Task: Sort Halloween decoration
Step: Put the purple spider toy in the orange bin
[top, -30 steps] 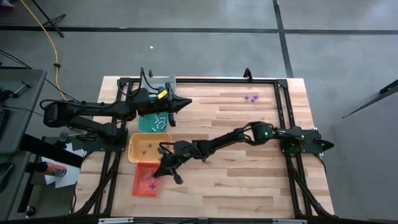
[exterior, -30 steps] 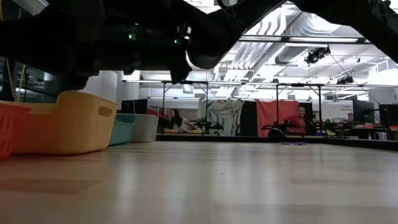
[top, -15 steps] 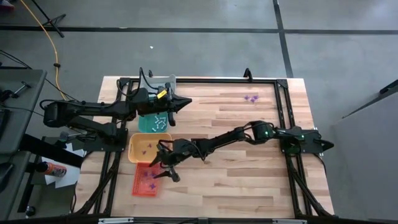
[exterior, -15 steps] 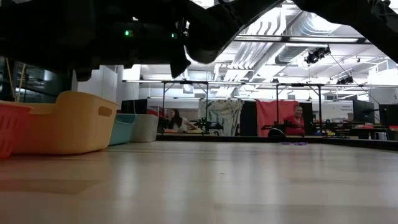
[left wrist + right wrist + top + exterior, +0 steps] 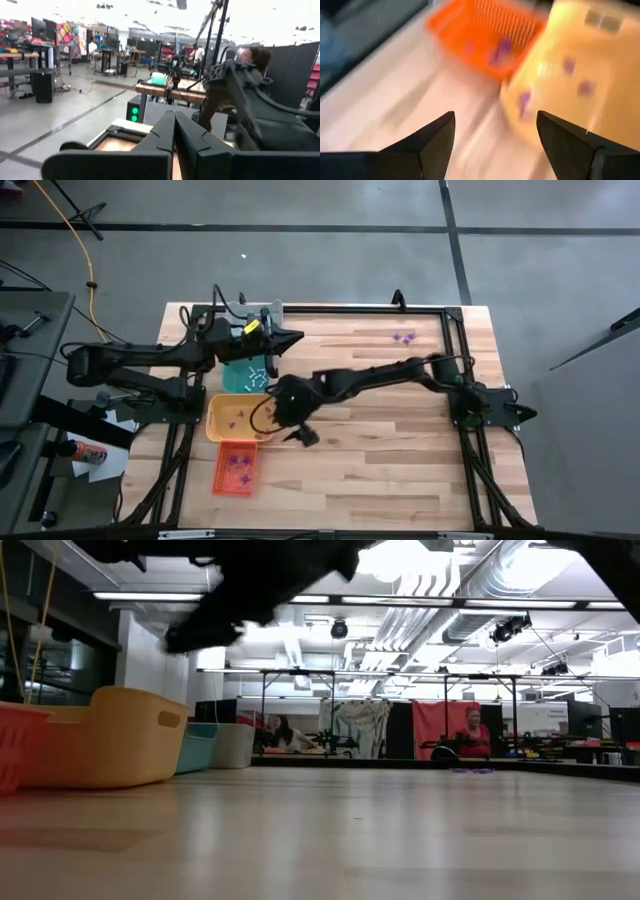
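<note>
While the right gripper [image 5: 292,423] hangs wide apart and empty over the yellow tray [image 5: 222,420], its arm could clip that tray's rim on a low swing, jostling sorted pieces. Beside it, the orange tray [image 5: 222,481] holds more. Resting by the teal tray [image 5: 231,381], the left gripper [image 5: 287,338] is pinched closed on nothing. Halloween decoration [image 5: 404,337] not yet sorted lies far across the table: tiny purple trinkets, easy to miss or fumble.

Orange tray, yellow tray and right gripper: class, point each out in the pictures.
orange tray [image 5: 236,469], high view, its floor.
yellow tray [image 5: 237,416], high view, its floor.
right gripper [image 5: 495,140], right wrist view, gap between its open fingers.
</note>
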Controlling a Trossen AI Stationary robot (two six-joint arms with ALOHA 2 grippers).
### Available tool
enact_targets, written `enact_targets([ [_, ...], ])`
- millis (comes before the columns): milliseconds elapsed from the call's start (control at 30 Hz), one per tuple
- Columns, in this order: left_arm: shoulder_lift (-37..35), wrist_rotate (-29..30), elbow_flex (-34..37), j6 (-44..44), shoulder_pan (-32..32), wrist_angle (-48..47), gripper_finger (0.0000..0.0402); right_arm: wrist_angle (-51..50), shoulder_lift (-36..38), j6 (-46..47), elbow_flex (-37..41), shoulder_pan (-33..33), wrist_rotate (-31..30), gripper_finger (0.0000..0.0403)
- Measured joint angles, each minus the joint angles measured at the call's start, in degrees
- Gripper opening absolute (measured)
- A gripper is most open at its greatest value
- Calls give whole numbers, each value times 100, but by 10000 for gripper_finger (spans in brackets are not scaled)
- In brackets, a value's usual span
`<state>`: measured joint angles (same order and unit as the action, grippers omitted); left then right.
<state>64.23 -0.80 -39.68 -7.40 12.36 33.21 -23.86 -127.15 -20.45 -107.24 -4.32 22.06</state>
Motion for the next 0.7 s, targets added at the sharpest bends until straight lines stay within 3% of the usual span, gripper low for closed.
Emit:
enact_targets([
  [167,-235,20,0,7,0,-86,0,-2109,367,-453,133,313,47,275],
  [267,-325,108,0,6,0,-196,0,-2672,691,-422,752,504,157,275],
  [500,-354,279,0,7,0,-265,0,-1491,2701,742,4175,728,15,275],
  [700,-354,299,0,7,0,-385,0,-264,5009,3591,6590,634,-1165,275],
])
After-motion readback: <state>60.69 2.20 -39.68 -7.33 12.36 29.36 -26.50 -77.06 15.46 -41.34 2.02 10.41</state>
